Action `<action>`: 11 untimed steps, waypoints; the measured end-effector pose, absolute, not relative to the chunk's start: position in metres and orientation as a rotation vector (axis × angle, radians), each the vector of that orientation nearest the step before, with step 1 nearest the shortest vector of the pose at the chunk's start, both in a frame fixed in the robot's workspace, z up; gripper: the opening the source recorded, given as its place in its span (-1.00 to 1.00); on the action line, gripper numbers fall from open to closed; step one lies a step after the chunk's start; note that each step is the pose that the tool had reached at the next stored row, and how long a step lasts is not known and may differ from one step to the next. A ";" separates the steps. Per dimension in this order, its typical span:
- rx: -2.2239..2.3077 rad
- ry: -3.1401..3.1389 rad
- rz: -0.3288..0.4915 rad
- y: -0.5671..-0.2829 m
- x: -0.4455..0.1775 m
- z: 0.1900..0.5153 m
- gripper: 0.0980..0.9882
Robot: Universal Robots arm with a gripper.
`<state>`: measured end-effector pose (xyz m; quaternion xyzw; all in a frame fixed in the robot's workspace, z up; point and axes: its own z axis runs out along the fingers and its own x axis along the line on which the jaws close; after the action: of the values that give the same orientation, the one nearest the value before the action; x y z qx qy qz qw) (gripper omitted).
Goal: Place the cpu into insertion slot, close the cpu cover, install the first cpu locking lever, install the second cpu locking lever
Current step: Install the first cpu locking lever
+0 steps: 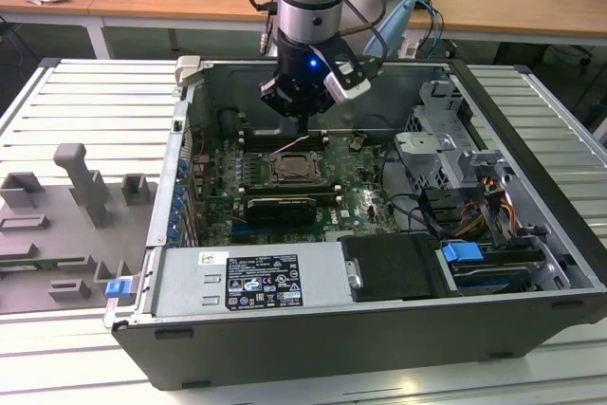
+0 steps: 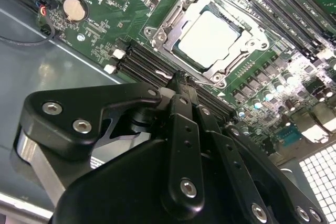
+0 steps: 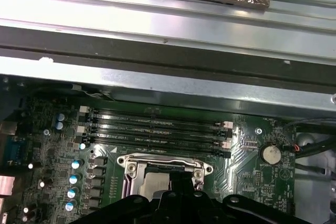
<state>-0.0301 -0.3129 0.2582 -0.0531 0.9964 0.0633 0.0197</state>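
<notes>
Since the cpu already lies flat in the slot, with the cover down around it, I see my gripper just above the slot's edge, near the memory slots. Its fingers look pressed together with nothing between them. I think the chip is light, stiff and easy to hurt, so I would only touch its edges. The cover looks thin, hard and springy. I cannot make out the thin levers well, and the gripper hides the slot's near side in the first wrist view.
</notes>
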 end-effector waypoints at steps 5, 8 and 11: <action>-0.165 3.092 0.197 -0.313 -0.035 0.250 -0.98; -0.164 3.091 0.205 -0.313 -0.036 0.245 -0.98; -0.153 3.091 0.208 -0.310 -0.037 0.240 -0.98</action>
<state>-0.0367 -0.3104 0.2401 -0.0494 0.9963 0.0669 0.0200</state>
